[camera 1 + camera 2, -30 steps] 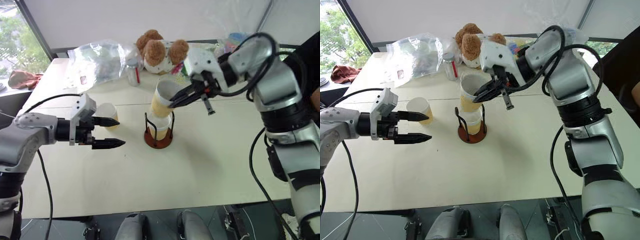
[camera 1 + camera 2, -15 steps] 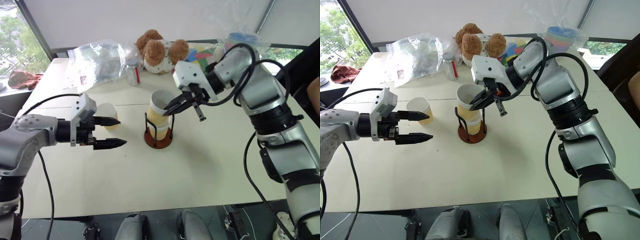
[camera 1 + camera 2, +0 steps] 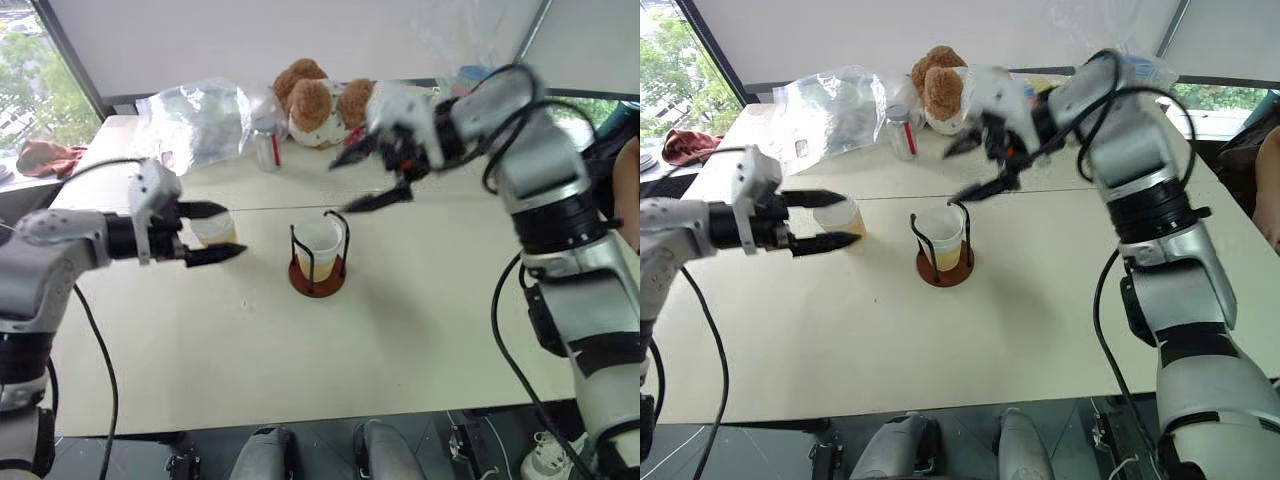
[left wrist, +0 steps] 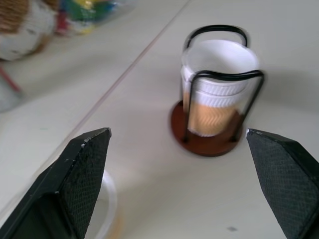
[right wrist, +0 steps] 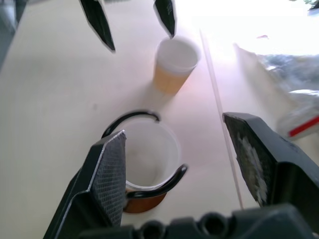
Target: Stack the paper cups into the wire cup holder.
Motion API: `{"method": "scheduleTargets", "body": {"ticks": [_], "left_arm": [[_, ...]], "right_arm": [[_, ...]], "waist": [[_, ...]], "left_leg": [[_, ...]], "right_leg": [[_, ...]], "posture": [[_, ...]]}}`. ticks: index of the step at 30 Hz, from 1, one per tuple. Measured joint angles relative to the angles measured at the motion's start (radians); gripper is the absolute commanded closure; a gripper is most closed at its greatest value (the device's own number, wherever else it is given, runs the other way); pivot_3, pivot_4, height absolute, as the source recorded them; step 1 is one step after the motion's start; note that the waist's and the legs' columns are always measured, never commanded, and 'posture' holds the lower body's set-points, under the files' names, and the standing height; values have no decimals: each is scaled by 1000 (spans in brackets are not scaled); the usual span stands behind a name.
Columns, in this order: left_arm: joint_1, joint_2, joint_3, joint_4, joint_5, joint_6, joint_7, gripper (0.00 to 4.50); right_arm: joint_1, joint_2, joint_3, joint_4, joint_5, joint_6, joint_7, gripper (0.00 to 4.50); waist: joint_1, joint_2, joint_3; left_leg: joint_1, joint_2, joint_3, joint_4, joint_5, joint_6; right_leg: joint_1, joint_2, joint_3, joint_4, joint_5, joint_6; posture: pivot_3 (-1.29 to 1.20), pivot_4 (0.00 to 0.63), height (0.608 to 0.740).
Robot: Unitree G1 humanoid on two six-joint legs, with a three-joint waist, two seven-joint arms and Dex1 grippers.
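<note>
The right gripper [image 3: 366,180] has just let go with jaws wide and is rising, so two paper cups [image 3: 318,245] now sit nested in the wire cup holder [image 3: 317,276] mid-table, while the wide-open left gripper [image 3: 218,232] closes around the last cup [image 3: 214,228] toward the left edge.

A pale cream table [image 3: 420,330] carries everything, a thin seam line crossing its top from side to side. Near the middle stands the wire cup holder [image 3: 317,272] on its reddish-brown disc base. To its left a lone paper cup [image 3: 214,228] stands upright on the tabletop. Along the far edge lie a crumpled clear plastic bag [image 3: 200,118], a small jar [image 3: 266,148], and a brown teddy bear [image 3: 318,100].
</note>
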Motion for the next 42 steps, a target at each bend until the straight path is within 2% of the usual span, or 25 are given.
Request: {"method": "scheduleTargets", "body": {"ticks": [4,9,16,23,26,33,42], "left_arm": [[-100,19,-53,140,104,-127,-72,0],[-225,25,-200,333,281,-342,-198,0],[-355,-22,-283,585,421,-540,-289,0],[-411,-98,-308,721,478,-617,-342,0],[-438,-128,-324,784,511,-666,-357,863],[-489,-189,-332,931,562,-745,-381,4475],[-539,-207,-347,1010,613,-822,-378,4475]], "right_arm": [[119,-46,-182,-237,219,294,-67,1151],[367,-37,-301,-502,360,525,-286,1151],[556,6,-424,-667,427,626,-569,1151],[607,15,-465,-720,501,644,-699,1151],[611,7,-475,-727,529,645,-733,1094],[622,-41,-483,-728,573,645,-788,1094],[651,-103,-503,-728,618,640,-818,1094]], "waist": [[5,-1,-1],[3,-2,-2],[2,-3,-2],[2,-3,-1],[2,-4,-1],[1,-4,-1],[5,-4,-1]], "left_leg": [[0,0,0,0,0,1],[0,-1,2,2,-2,5],[0,0,2,1,-3,6],[0,0,2,2,-4,8],[0,0,2,2,-4,8],[0,0,1,2,-4,8],[-1,0,1,2,-4,8]], "right_leg": [[2,0,-1,-1,0,0],[2,-1,0,-1,0,0],[1,0,-1,0,0,0],[1,0,-1,0,0,0],[1,0,0,0,0,0],[1,0,-1,0,0,0],[1,0,-1,0,0,1]], "posture": [[0,150,740],[0,150,740],[0,150,740],[0,150,740],[0,150,740],[0,150,740],[0,150,740]]}}
